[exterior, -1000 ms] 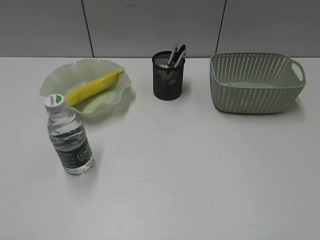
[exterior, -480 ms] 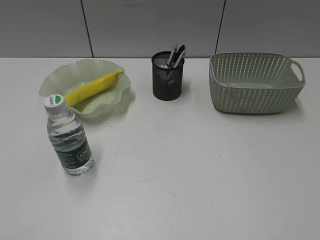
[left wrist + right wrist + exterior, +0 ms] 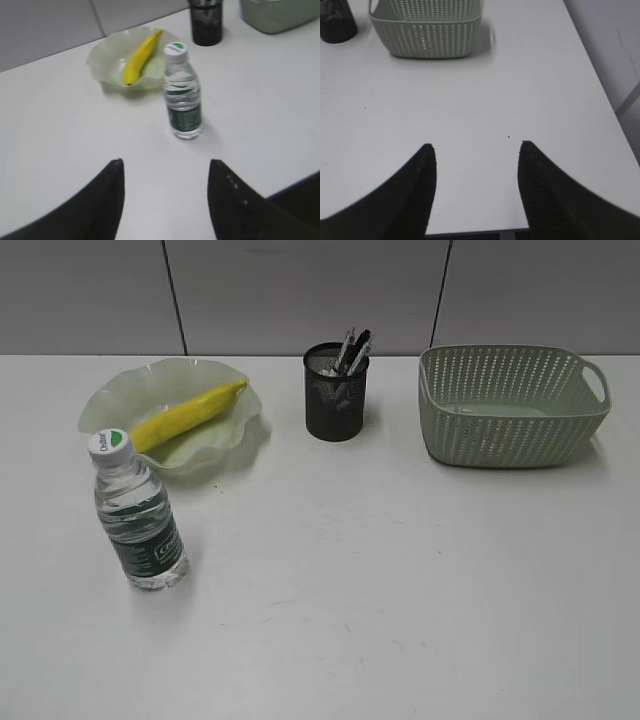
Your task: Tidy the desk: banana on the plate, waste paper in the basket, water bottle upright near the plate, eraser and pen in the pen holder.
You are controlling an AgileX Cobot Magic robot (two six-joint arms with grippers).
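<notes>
The banana lies on the plate; the water bottle stands upright at the plate's seven o'clock. Pens fill the pen holder. The basket shows no visible paper. Left gripper and right gripper hang spread apart, empty. The task looks nearly finished.

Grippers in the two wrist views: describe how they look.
The left gripper shows two black fingers that taper to rounded tips, one with small dots on its inner face. The right gripper has the same black curved fingers, with a finely textured inner surface. No cables or markings show.
</notes>
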